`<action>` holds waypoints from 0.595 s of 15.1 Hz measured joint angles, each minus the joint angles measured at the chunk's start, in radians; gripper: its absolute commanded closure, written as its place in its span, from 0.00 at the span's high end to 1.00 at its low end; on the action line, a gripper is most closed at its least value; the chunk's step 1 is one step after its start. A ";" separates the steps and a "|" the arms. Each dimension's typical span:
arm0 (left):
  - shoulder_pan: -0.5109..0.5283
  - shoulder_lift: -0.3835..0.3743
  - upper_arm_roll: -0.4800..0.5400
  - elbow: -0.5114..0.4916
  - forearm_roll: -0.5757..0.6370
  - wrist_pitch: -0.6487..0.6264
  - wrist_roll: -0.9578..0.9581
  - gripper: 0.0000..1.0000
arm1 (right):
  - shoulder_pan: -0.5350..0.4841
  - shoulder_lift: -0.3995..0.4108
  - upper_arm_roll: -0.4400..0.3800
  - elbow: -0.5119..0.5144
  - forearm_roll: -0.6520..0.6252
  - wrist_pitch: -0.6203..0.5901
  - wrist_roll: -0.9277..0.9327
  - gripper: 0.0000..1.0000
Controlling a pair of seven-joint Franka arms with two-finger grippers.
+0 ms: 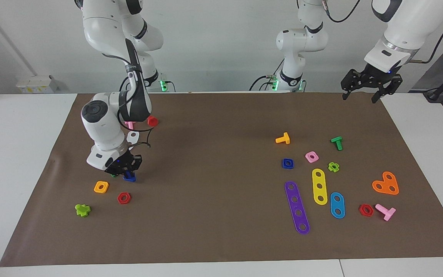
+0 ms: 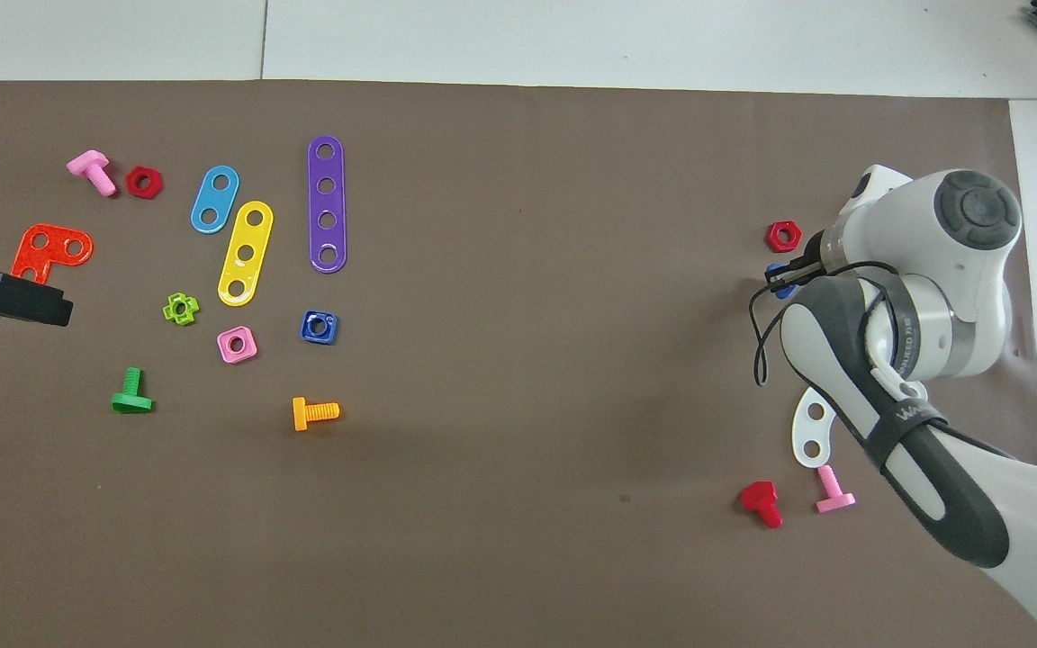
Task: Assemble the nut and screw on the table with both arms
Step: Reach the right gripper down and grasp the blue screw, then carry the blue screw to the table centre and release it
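Facing view: right gripper clamped on the screw near the mat's right-arm edge — shallow pinch, you risk dropping it. Left gripper waits, fingers apart.

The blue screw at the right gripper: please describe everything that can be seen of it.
The screw is a small dark blue piece that looks like plastic. Only part of it shows below the black fingertips of the right gripper, which is shut on it. It sits low at the brown mat; whether it touches the mat cannot be told. It is toward the right arm's end of the table, beside the orange square nut and a red hexagonal nut. From overhead, the arm hides most of it.
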 measured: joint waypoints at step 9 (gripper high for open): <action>0.000 0.000 0.000 0.000 0.000 0.000 0.000 1.00 | 0.292 -0.008 0.047 0.148 0.000 -0.077 0.556 0.00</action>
